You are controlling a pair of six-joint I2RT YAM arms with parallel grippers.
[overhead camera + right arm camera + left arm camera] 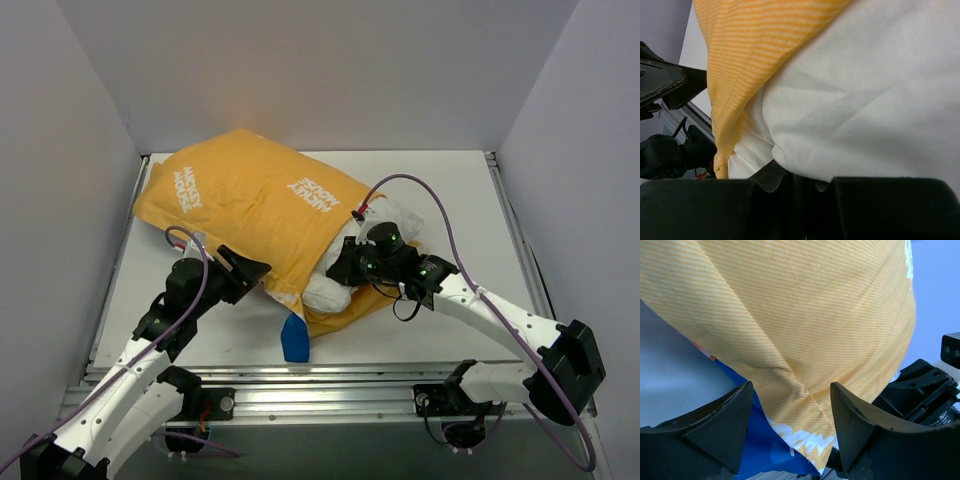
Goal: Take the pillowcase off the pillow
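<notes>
I have the pillowcase (pixel 250 200) lying yellow-orange side up across the worktop (pixel 455 190), its white lettering (pixel 313 196) facing the top camera. Its open end points toward the arm bases. The pillow (pixel 328 294) is mostly inside, with a white end bulging out of that opening on the right side. A blue flap (pixel 294 338) of the case's underside trails toward the near edge.

My right end effector (pixel 782 172) is closed tight on a small pucker of the pillow's white fabric. My left end effector (pixel 791 395) is spread wide. The case's orange hem runs between its 2 fingers (pixel 720 425), and nothing is gripped.

My worries from here:
- With the left not clamped, any pull by the right would likely drag case and pillow together instead of separating them.
- The right's bite looks thin, so a plump pillow jamming in the opening could tear it out of the pinch.
- If I close the left too deep, I may trap the pillow along with the case.
- The bundle sits near the front edge, so a hard tug toward the bases could spill it off.
</notes>
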